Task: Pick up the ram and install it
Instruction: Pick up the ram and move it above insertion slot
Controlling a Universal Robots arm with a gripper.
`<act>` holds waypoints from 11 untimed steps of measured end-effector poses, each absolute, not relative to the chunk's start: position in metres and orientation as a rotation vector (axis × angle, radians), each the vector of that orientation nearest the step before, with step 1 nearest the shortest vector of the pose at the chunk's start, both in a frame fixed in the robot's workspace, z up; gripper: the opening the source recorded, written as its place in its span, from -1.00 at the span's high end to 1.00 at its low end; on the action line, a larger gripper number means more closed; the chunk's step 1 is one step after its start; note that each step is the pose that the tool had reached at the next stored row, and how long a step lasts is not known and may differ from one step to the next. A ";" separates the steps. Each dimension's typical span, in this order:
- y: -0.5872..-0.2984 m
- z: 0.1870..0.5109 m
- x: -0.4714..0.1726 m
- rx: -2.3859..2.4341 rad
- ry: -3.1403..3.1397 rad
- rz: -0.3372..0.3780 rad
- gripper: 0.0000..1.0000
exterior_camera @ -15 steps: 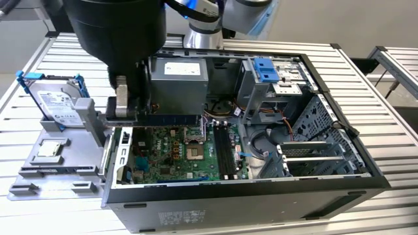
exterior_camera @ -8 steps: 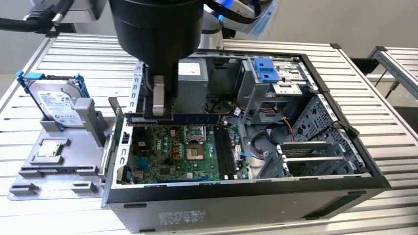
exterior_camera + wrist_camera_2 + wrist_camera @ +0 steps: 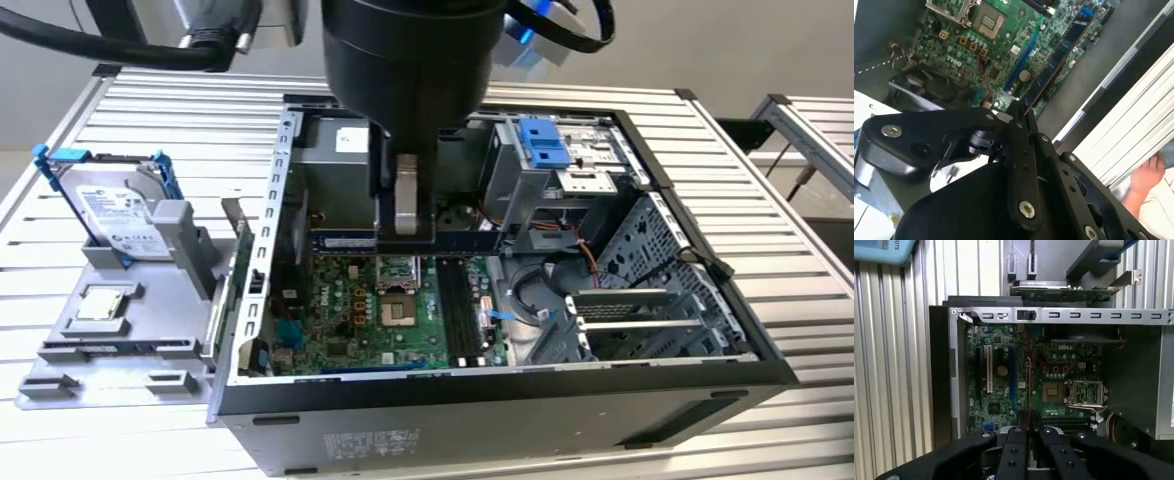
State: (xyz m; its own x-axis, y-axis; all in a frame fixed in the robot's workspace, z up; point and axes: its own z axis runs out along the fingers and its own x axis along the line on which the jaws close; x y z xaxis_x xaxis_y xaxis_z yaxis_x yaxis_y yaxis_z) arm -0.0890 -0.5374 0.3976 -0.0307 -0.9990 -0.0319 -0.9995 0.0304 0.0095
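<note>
One ram [image 3: 344, 241], likely light, stiff and fragile, is hanging over the motherboard [image 3: 360, 320] while your gripper [image 3: 407, 232] is pinching its flat faces at mid-length.

Ribbed silver tabletop [image 3: 174, 110], its slats running across the exterior view. Flat on it sits the open computer case [image 3: 467, 430], lying on its side, interior facing up. Just beside the case, toward the exterior view's left, a grey fixture tray [image 3: 160, 325] rests on the slats.
</note>
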 end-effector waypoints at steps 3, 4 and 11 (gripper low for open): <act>-0.537 0.398 -0.075 -2.176 2.243 0.045 1.00; -0.537 0.398 -0.071 -2.176 2.243 0.045 1.00; -0.537 0.398 -0.054 -2.176 2.243 0.045 1.00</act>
